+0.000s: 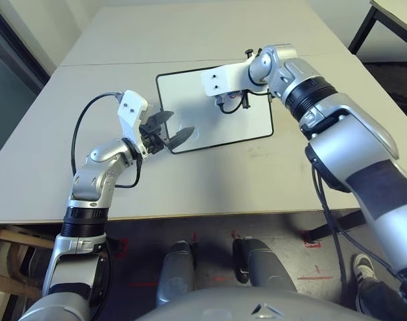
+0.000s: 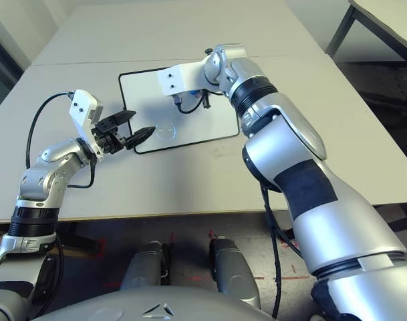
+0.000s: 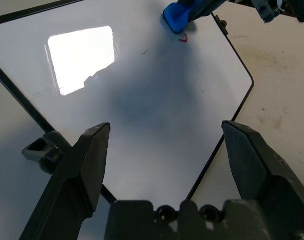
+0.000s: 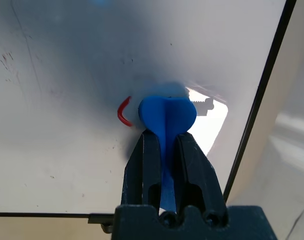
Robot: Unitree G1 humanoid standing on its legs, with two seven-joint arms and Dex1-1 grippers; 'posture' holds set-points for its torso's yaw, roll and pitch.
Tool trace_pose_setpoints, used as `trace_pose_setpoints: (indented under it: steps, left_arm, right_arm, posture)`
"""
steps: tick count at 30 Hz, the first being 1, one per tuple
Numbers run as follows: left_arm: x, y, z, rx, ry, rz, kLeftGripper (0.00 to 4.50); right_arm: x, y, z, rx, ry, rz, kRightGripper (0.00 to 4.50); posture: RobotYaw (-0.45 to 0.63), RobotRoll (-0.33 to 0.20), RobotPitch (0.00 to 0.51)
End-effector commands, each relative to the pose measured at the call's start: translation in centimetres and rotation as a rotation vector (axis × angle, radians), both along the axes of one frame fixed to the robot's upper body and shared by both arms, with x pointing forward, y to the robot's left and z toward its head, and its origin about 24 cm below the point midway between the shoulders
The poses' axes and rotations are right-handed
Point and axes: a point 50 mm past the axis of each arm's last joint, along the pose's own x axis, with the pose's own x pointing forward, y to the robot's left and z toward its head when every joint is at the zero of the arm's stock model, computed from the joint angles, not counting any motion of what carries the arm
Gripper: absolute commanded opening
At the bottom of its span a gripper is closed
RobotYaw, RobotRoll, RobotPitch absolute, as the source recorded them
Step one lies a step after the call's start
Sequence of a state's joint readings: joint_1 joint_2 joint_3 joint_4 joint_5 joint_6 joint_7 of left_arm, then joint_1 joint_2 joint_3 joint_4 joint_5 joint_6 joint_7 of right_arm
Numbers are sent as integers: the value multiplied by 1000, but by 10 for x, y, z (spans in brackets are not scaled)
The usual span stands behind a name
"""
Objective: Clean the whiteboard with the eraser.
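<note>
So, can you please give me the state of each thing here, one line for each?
Whiteboard: flat on the table, almost clean, one small red mark left.
Eraser: clamped in the right gripper, at the board beside the red mark.
Right gripper: shut on the eraser.
Left gripper: open, empty, at the board's near corner.

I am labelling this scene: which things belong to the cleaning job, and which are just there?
For the job:
- whiteboard
- eraser, held in the right gripper
- red mark left to wipe

Just there:
- table
- second table
- left gripper, open, holding nothing
</note>
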State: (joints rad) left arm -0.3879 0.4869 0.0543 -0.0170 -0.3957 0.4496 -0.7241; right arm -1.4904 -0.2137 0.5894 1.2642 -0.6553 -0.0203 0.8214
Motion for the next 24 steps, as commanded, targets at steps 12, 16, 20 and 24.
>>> trace_pose_setpoints:
  steps: [12, 16, 20, 24]
  left_arm:
    - [1, -4, -1, 10, -2, -10, 4500]
    - [0, -4, -1, 10, 1, -10, 4500]
    - [0, -4, -2, 10, 3, -9, 4500]
    - [0, -4, -2, 9, 3, -6, 4500]
  right_arm:
    - [5, -24, 5, -16, -34, -87, 124]
    - [2, -11, -2, -7, -1, -37, 124]
    - [1, -4, -3, -6, 5, -19, 124]
    - [-1, 2, -8, -18, 27, 12, 124]
  posture:
    - [-20, 0, 83]
    - [-20, 0, 86]
    - [-16, 0, 90]
    - [-12, 0, 91]
